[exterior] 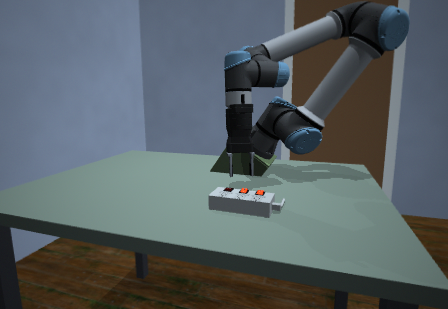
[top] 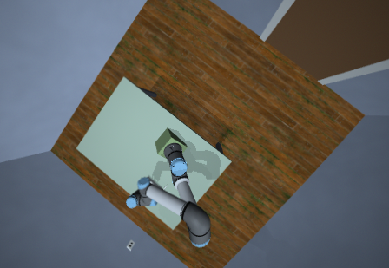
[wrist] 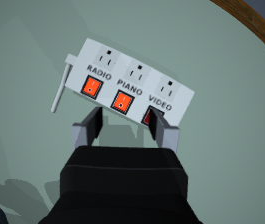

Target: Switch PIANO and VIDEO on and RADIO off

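While hand (wrist: 126, 128) open, finger (wrist: 157, 123) half-hides VIDEO switch (wrist: 147, 115).

One arm (exterior: 320, 28) with one gripper (exterior: 241, 168), two fingers. One table (exterior: 125, 193), one strip (exterior: 240, 202) carrying three switches (wrist: 122, 102) and three sockets (wrist: 137, 71). One door (exterior: 370, 113), one green wedge (top: 167, 140).

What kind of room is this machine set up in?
Probably an ordinary indoor room, not a factory: blue-grey walls, a brown door, wooden plank floor, and a pale green table bearing the arm.
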